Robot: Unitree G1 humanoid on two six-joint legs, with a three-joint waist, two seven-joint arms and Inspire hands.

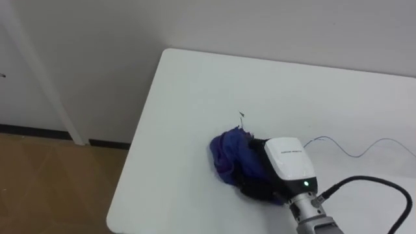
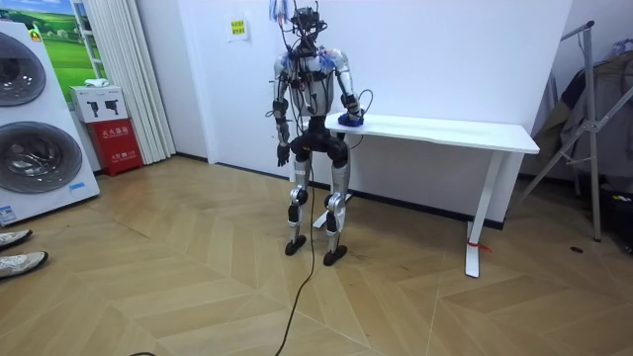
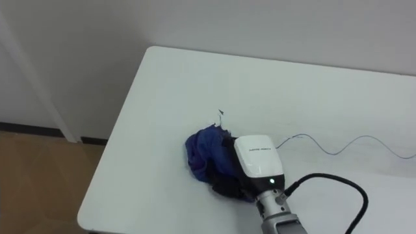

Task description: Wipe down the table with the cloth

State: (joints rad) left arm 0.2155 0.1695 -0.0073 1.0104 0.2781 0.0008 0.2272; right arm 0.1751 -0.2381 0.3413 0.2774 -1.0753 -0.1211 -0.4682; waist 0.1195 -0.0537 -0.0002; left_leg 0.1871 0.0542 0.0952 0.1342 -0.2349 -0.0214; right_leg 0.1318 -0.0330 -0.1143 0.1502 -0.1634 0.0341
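A crumpled blue cloth (image 1: 229, 156) (image 3: 203, 153) lies on the white table (image 1: 195, 91) (image 3: 175, 84) near its left front corner. My right hand (image 1: 286, 162) (image 3: 257, 159) reaches in from the lower right and rests on the cloth's right side, its dark fingers curled into the folds. In the room view I stand at the table's (image 2: 445, 129) left end with that hand (image 2: 348, 119) on the top. My left hand (image 2: 283, 153) hangs beside my hip, away from the table.
A thin blue line (image 1: 351, 151) curves over the tabletop right of the hand, and a small dark speck (image 1: 242, 115) lies just beyond the cloth. The table's left edge drops to wooden floor. Washing machines (image 2: 30, 129) and a red box (image 2: 117, 143) stand far off.
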